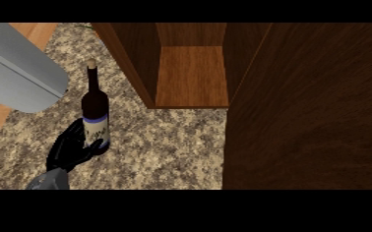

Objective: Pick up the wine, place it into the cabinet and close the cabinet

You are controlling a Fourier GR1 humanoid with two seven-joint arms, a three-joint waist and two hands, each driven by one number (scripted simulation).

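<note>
the left hand [70,148] had its fingers curled round the lower part of the wine bottle [95,109], held upright near the counter's [167,152] left edge, left of the open cabinet [190,76].

The robot's left hand [71,148] is black with a slight sheen. Its fingers [73,131] are thick and blocky, built of short rounded segments with pale highlights along the edges, and it has a stubby thumb [94,151]. Behind the wrist, the left forearm [49,181] is plain matte grey and smooth-sided. Only a short length of it shows at the view's lower edge.
</note>
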